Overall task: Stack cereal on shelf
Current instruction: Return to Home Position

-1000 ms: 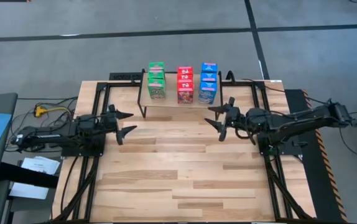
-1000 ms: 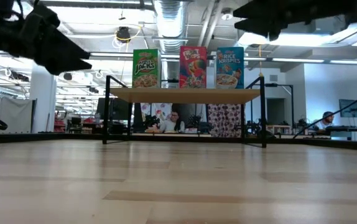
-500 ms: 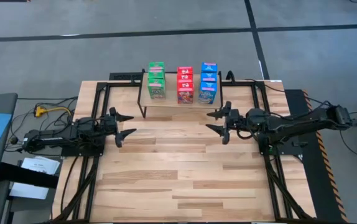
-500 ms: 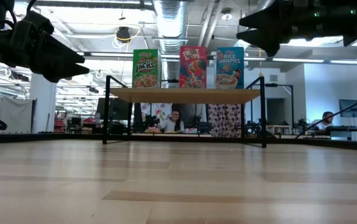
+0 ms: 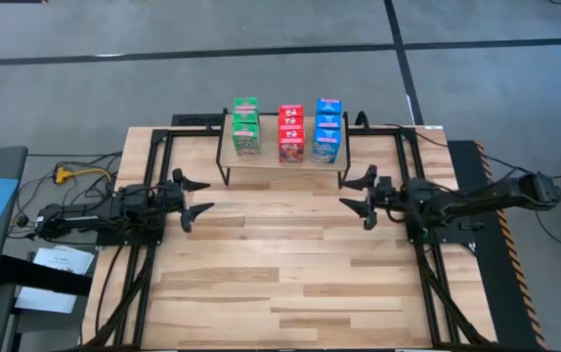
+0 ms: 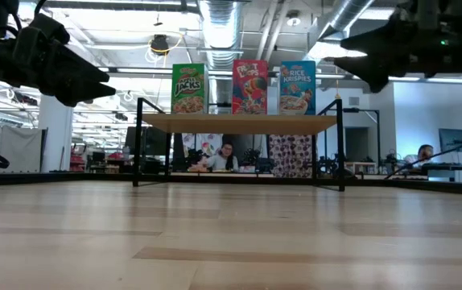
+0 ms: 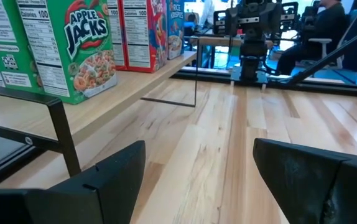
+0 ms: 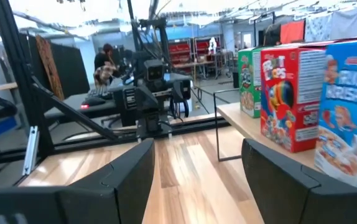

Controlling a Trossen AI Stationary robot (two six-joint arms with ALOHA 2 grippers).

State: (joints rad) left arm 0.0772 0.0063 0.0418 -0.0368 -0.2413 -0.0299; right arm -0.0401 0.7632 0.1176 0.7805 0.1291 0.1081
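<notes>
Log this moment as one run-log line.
shelf: Apple Jacks, Froot Loops, Rice Krispies rows on top | left hand: open, empty | right hand: open, empty

Smooth, pale wood with a soft sheen is seen across the table (image 5: 280, 274). The shelf (image 6: 239, 122) is topped in light matt wood and carried on thin black metal legs (image 6: 138, 149). Glossy printed cardboard is shown on the cereal boxes (image 7: 73, 43). Matt dark plastic is made out on the fingers (image 7: 104, 183) of the left gripper (image 7: 198, 155).
</notes>
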